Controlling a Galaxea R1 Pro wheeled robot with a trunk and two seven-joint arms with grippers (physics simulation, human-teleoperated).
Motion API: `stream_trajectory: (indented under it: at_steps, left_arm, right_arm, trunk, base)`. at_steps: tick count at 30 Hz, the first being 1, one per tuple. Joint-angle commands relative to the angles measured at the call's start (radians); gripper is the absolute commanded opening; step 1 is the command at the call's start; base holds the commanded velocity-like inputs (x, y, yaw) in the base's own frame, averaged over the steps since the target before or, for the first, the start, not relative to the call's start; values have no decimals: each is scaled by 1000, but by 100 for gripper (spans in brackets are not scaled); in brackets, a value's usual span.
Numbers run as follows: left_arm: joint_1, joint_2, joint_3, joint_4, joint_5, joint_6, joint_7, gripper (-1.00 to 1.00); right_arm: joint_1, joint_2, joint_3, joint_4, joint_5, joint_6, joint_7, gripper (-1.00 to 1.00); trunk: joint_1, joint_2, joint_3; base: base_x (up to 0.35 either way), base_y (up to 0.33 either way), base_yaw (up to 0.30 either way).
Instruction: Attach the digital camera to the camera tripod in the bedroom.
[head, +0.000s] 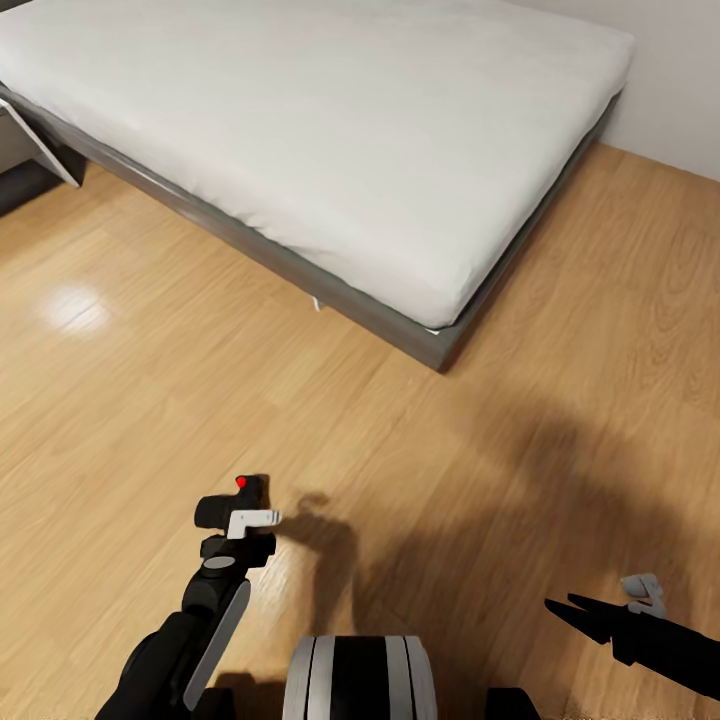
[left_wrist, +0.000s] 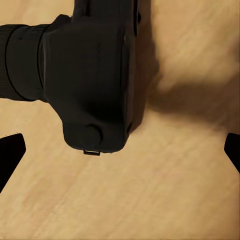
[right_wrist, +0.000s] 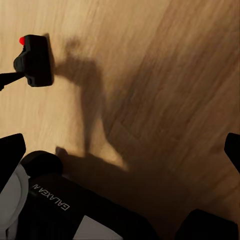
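The digital camera (head: 232, 497) lies on the light wood plank floor (head: 420, 470) of the bedroom, well short of the bed (head: 330, 130) and just ahead of the left end effector (head: 240, 540). It is a small, matte black compact body with a red round button (head: 241, 482) at one top corner, the only colour on it. In the left wrist view the digital camera (left_wrist: 90, 75) looms close: a blocky dark housing with rounded corners, a stubby cylindrical lens barrel (left_wrist: 20, 62) sticking out to one side, a round dial-like bump near the lower corner and a small tab at its edge; it casts a soft shadow on the planks. The left end effector (left_wrist: 120, 155) is spread wide, its two black fingertips at the opposite edges of that view and both clear of the camera, holding nothing. In the right wrist view the digital camera (right_wrist: 34, 60) appears small and far off, the red button bright at its corner. The right end effector (head: 590, 612) hangs low over the floor at the robot's right, well apart from the camera; its fingertips also stand wide apart and empty in its wrist view (right_wrist: 120, 155). The bed has a grey frame and a white mattress, set against a pale wall (head: 680, 70).
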Motion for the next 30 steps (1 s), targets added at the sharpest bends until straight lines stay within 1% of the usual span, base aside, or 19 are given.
stream_trajectory:
  at_steps: [1, 9, 17, 30]
  left_arm:
    - [-1, 0, -2, -2, 10, 2, 9, 100]
    - [0, 1, -2, -3, 10, 2, 9, 100]
    - [0, 0, -1, -5, 10, 3, 9, 100]
    - [-1, 0, -1, -5, 9, 2, 9, 100]
  right_arm:
    - [-1, -1, 0, 0, -1, 10, 9, 100]
    - [-1, -2, 0, -1, -2, 11, 19, 100]
    - [-1, -2, -1, -1, -2, 12, 44, 100]
    - [-1, -2, -2, -1, -1, 13, 51, 100]
  trunk:
    - [0, 0, -5]
    - [4, -2, -35]
    - [7, -4, -66]
    - [13, -7, -117]
  base:
    - [0, 0, 0]
    - [0, 0, 0]
    - [0, 0, 0]
    - [0, 0, 0]
